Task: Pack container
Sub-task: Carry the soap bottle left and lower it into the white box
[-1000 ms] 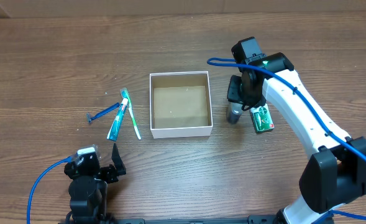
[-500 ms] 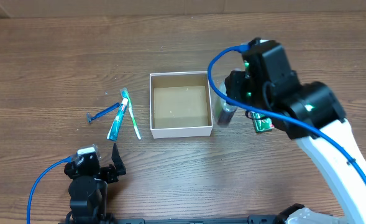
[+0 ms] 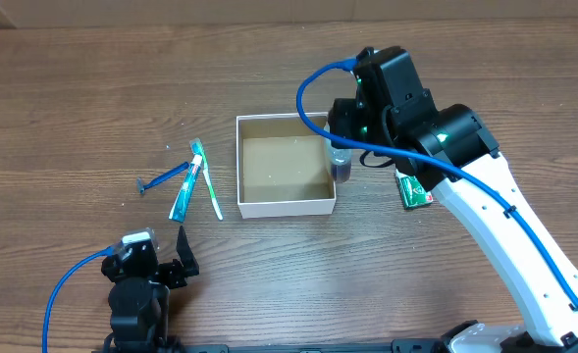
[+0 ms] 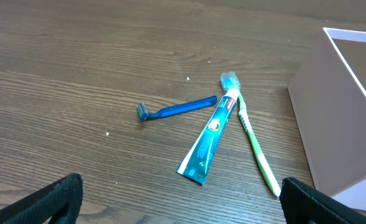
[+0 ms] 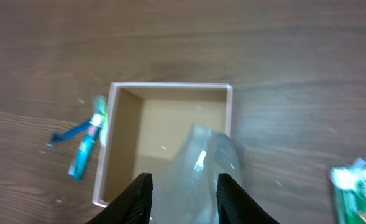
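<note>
The container (image 3: 284, 205) is a square cardboard box with white walls and a brown inside, at mid table; it also shows in the right wrist view (image 5: 123, 118) and at the right edge of the left wrist view (image 4: 332, 124). My right gripper (image 3: 340, 165) is shut on a small clear bottle (image 5: 201, 168) and holds it above the box's right wall. My left gripper (image 3: 161, 270) is open and empty near the front left. A blue razor (image 4: 176, 107), a teal toothpaste tube (image 4: 209, 137) and a green toothbrush (image 4: 251, 134) lie left of the box.
A green packet (image 3: 416, 190) lies on the wood right of the box, under my right arm; it also shows in the right wrist view (image 5: 356, 186). A blue cable loops above my right wrist.
My right gripper has lifted the clear bottle off the table and carried it left, from beside the green packet to over the box's right wall. The left arm has not moved.
</note>
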Robot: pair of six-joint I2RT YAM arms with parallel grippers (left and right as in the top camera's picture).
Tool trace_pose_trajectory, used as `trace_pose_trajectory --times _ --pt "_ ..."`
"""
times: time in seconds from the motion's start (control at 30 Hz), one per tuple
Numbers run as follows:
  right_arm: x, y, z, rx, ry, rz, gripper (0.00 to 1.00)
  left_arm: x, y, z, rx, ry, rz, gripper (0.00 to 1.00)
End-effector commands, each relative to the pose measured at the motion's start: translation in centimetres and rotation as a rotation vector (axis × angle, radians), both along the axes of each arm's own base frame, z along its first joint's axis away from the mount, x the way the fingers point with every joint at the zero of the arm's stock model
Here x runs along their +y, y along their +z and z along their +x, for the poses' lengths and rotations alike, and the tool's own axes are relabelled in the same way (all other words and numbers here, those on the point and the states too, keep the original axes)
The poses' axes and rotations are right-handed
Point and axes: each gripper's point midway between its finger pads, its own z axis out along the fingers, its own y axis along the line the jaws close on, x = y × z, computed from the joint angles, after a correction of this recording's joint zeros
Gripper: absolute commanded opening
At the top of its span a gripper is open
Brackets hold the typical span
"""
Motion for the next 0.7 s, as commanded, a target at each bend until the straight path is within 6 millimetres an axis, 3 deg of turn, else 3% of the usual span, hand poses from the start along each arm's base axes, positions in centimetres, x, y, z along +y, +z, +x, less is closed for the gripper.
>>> trace_pose_trajectory --times 0.0,0.2,0.4,0.67 --pt "1.9 -0.3 0.8 0.007 0.044 0.050 0.36 -0.2 0.0 0.1 -0.007 -0.013 0.007 1.00" --pt "2.3 -2.2 1.4 0.046 0.046 0.030 0.35 -0.2 0.0 0.0 -0.007 -0.013 0.007 1.00" --pt "2.2 -2.1 1.7 0.034 0.037 0.025 0.35 -0.2 0.0 0.1 -0.007 -0.013 0.007 1.00" --pt "3.5 -0.8 1.8 0.006 0.079 0.094 0.31 -0.2 0.0 0.0 -0.007 -0.013 0.007 1.00"
